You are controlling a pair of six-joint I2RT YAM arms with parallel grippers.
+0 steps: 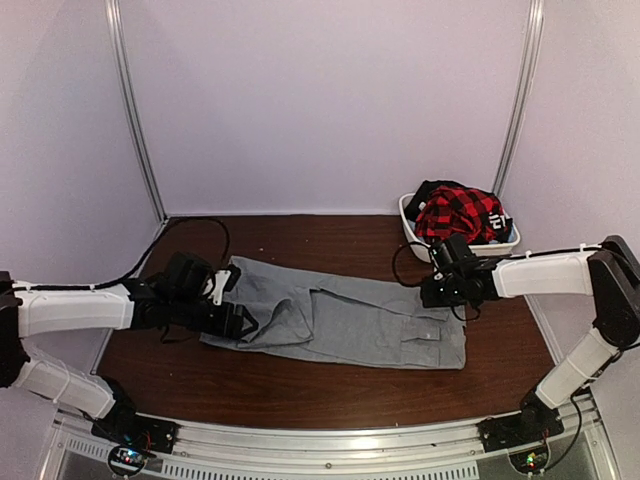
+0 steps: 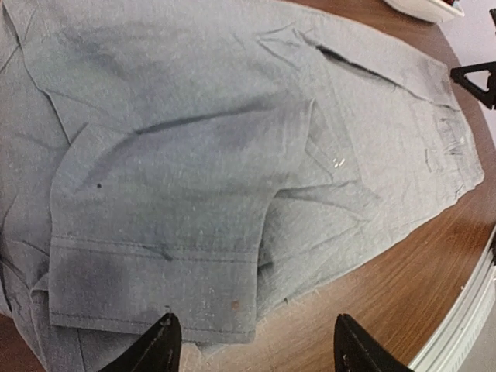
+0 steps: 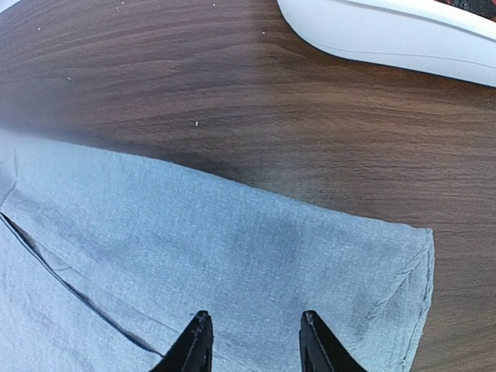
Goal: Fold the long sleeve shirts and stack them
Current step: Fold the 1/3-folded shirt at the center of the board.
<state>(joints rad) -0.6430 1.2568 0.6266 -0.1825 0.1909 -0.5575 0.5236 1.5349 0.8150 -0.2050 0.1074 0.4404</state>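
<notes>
Pale walls close in a dark wood-grain table. Across its middle the light-grey long sleeve shirt lies spread flat and partly folded over itself, its length running from my left side to my right. My left gripper sits at the shirt's left end. From that wrist I see its two black fingers spread wide apart over the stitched hem of a folded flap, gripping nothing; I cannot tell whether the tips touch the cloth below. My right gripper is at the far edge of the shirt's right end. Its fingers are parted too, above the grey cloth near a hem corner, with bare wood beyond. Just behind that arm, at the table's far right corner, a white basket holds a red-and-black plaid garment heaped with something dark that I cannot make out.
</notes>
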